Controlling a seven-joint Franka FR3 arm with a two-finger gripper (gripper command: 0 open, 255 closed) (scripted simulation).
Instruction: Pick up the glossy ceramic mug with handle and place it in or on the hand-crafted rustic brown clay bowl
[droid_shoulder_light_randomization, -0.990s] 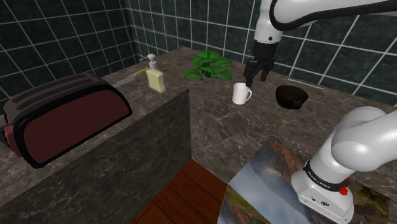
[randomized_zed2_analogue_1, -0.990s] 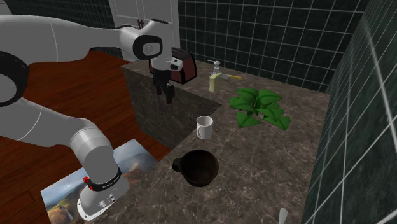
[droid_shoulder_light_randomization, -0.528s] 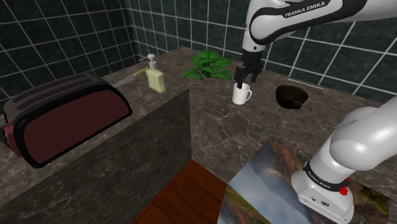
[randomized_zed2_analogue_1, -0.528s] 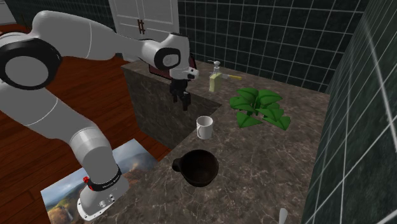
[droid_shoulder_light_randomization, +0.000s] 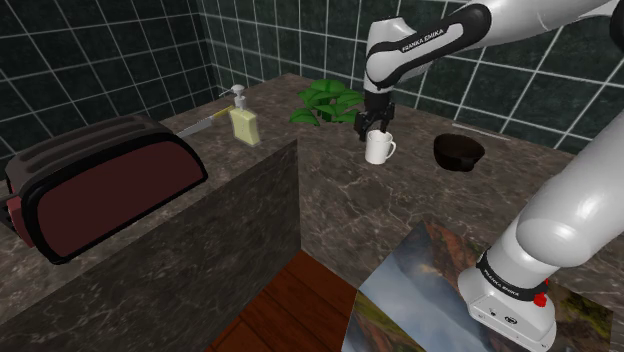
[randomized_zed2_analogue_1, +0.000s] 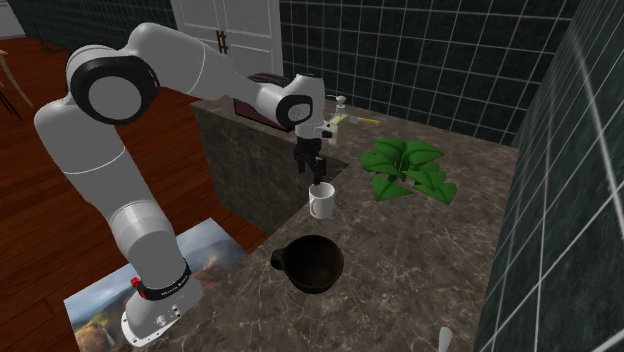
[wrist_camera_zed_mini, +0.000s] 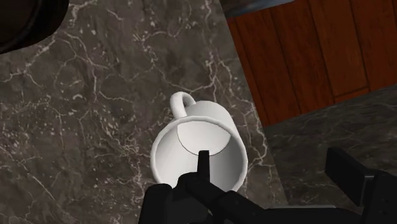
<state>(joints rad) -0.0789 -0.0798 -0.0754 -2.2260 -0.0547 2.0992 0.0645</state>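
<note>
Claw (droid_shoulder_light_randomization: 372, 129), jaws apart, just above upright white mug (droid_shoulder_light_randomization: 377, 151)

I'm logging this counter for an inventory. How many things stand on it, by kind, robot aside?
Mug: 1
Bowl: 1
Leafy plant: 1
Soap dispenser: 1
Toaster: 1
Knife: 1
Total: 6
Uncounted: a white sliver at the second exterior view's bottom edge, too cut off to name.
</note>
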